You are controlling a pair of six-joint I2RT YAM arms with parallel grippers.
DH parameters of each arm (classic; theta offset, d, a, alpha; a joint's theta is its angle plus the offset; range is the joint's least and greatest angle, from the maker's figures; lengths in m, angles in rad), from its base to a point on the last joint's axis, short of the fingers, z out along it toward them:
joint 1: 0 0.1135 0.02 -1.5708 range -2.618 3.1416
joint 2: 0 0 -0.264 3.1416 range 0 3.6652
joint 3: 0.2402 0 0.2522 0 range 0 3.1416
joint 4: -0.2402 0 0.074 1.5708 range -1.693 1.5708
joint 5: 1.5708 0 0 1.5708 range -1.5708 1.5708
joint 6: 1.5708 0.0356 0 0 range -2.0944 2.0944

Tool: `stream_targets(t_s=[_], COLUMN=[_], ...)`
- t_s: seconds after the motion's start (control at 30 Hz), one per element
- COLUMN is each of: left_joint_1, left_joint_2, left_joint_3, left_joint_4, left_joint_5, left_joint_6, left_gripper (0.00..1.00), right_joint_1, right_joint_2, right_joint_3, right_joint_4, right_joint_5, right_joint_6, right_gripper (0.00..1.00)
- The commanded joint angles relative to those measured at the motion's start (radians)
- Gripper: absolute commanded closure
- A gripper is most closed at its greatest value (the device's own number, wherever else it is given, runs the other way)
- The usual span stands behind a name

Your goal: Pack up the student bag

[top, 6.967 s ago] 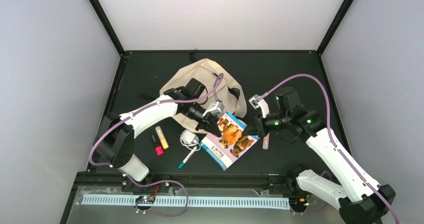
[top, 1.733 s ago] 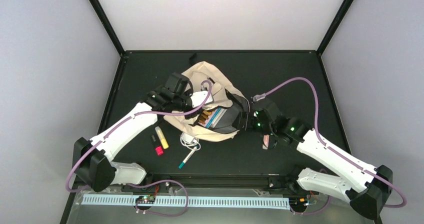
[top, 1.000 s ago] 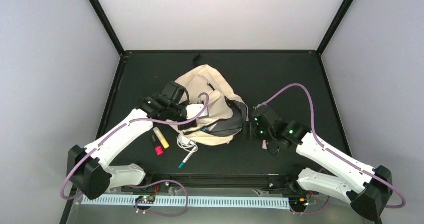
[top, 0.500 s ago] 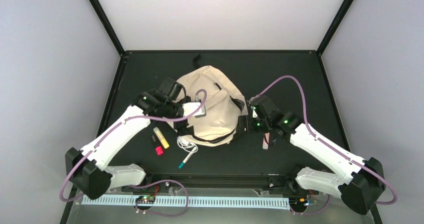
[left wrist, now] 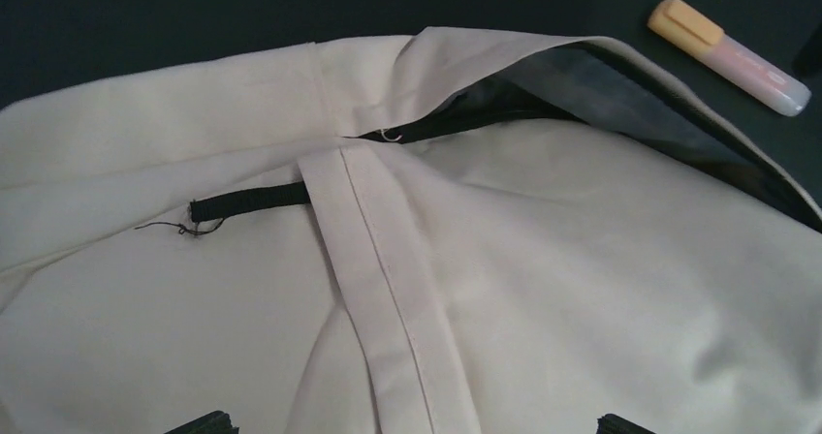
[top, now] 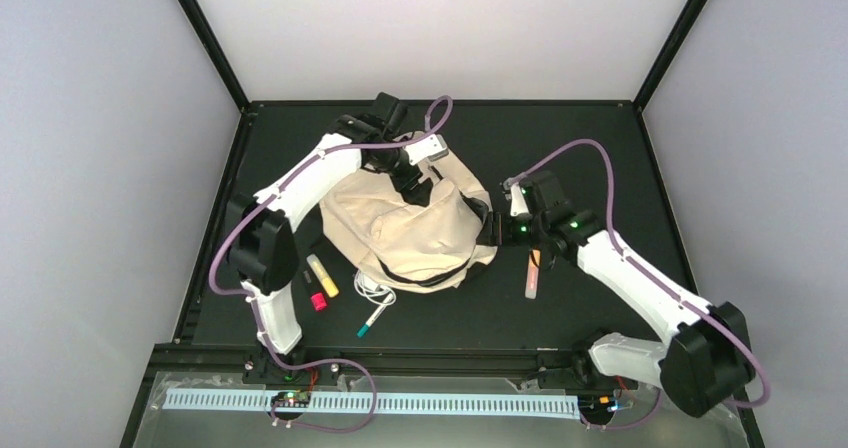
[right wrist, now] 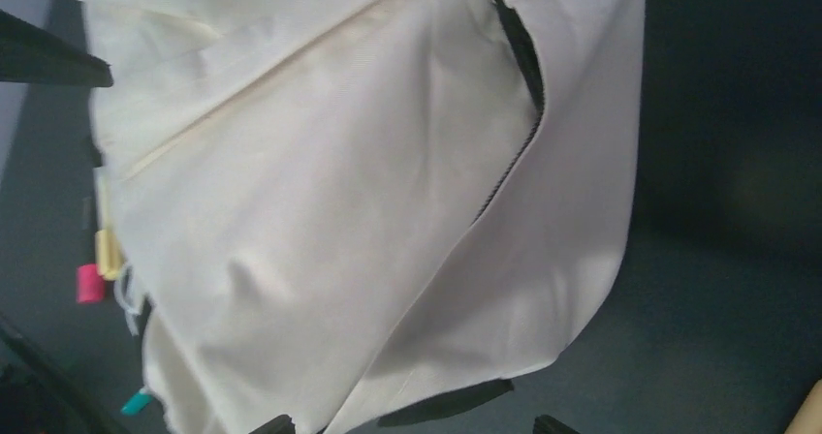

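Observation:
The student bag [top: 415, 230] lies flat in the middle of the table, cream fabric with dark zipper lines. My left gripper [top: 418, 188] hovers over its far part, open. In the left wrist view the wide-set fingertips [left wrist: 208, 422] frame a cream strap [left wrist: 388, 289] and bare bag cloth [left wrist: 601, 260]; a partly open zipper mouth [left wrist: 465, 119] shows beyond. My right gripper [top: 488, 230] is at the bag's right edge. The right wrist view shows its fingers [right wrist: 271, 424] apart, and the bag's [right wrist: 339, 211] lower edge lies just ahead of them.
Left of the bag lie a yellow highlighter [top: 323, 274], a small pink-capped item [top: 318, 301] and a short black item [top: 307, 279]. A white cable [top: 376, 290] and a teal pen [top: 373, 318] lie in front. A pink highlighter [top: 532, 273] lies right.
The left arm has let go of the bag's near side and swung to the far side, jaws wide. The right gripper's jaws have widened. The bag lies flatter.

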Motion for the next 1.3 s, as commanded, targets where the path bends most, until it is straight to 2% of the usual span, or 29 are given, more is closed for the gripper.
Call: stream_targets(t_s=[0.0,0.2,0.3,0.37,0.5,0.6,0.67,0.77,0.87,0.9,1.0,1.17,1.27], left_joint_1=[0.002,0.001,-0.001,-0.006,-0.011,-0.011,-0.012,-0.011,-0.011,-0.011,-0.004,0.051,0.063], left_joint_2=[0.043,0.140,0.241,0.299,0.403,0.501,0.543,0.561,0.567,0.561,0.514,0.398,0.357], left_joint_3=[0.041,0.113,0.236,0.305,0.387,0.563,0.645,0.661,0.661,0.659,0.656,0.654,0.654], left_joint_4=[0.089,0.187,0.122,0.083,0.120,0.038,0.006,0.006,-0.016,-0.020,-0.022,0.018,0.007], left_joint_5=[-0.018,-0.112,-0.142,-0.149,-0.194,-0.210,-0.205,-0.168,-0.102,-0.073,0.032,0.315,0.325], left_joint_6=[-0.066,0.001,-0.001,0.022,0.093,0.107,0.099,0.056,0.003,-0.010,-0.021,-0.050,0.004], left_gripper=[0.02,0.01,0.01,0.01,0.01,0.01,0.01,0.01,0.01,0.01,0.01,0.01,0.01], right_joint_1=[-0.008,-0.007,-0.007,-0.007,-0.008,-0.007,-0.007,-0.007,-0.007,-0.007,-0.007,-0.007,-0.001], right_joint_2=[0.099,0.281,0.359,0.405,0.435,0.475,0.504,0.510,0.483,0.475,0.437,0.331,0.273], right_joint_3=[0.099,0.297,0.356,0.375,0.375,0.380,0.374,0.340,0.311,0.312,0.347,0.411,0.445], right_joint_4=[-0.018,-0.110,-0.130,-0.135,-0.110,-0.098,-0.092,-0.067,-0.045,-0.052,-0.122,-0.192,-0.186], right_joint_5=[0.075,0.196,0.208,0.207,0.190,0.180,0.179,0.159,0.148,0.150,0.162,0.210,0.252], right_joint_6=[-0.054,-0.120,-0.127,-0.125,-0.122,-0.127,-0.129,-0.145,-0.180,-0.204,-0.343,-0.500,-0.566], right_gripper=[0.35,0.37,0.40,0.41,0.41,0.42,0.47,0.64,0.94,0.98,0.99,0.99,0.99])
